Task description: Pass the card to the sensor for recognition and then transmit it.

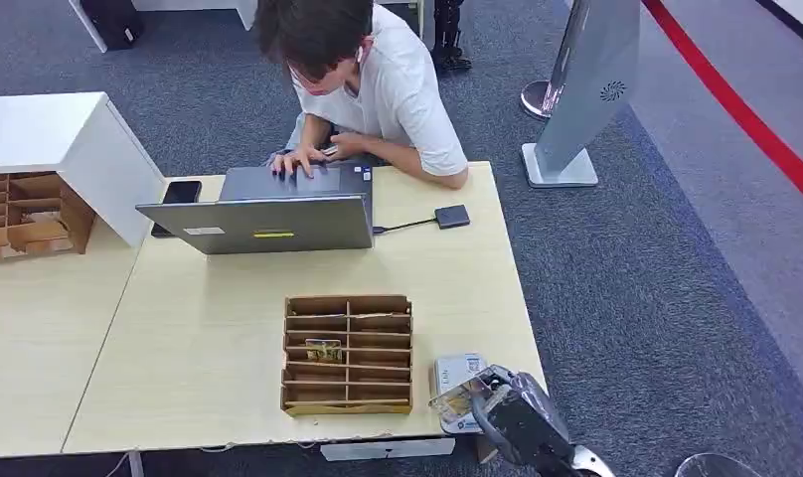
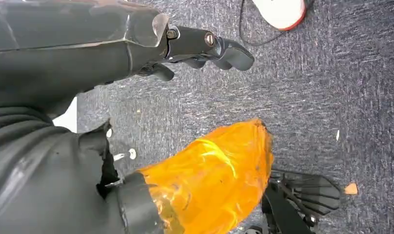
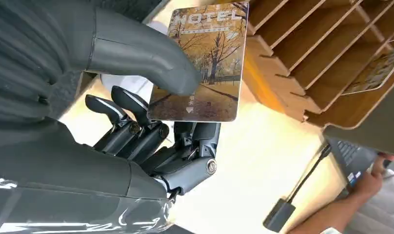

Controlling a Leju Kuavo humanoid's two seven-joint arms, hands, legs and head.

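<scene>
Autumn-print card in right hand

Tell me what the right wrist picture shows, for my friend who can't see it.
The robot's right hand holds a yellow hotel card with autumn trees between its grey thumb and dark fingers, above a pale wooden table, beside a brown wooden slotted rack.

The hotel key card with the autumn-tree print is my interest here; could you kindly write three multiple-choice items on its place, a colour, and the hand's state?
1. Where is the hotel key card with the autumn-tree print?
A in the right hand
B on the laptop
C on the carpet

2. What colour is the small sensor box on a cable?
A red
B dark grey
C yellow

3. What is the left hand doing?
A gripping a phone
B pressing the table
C holding nothing

Answers: 1 A, the right hand pinches it under the thumb; 2 B, it lies dark beside the grey open laptop; 3 C, it hangs over carpet.
</scene>
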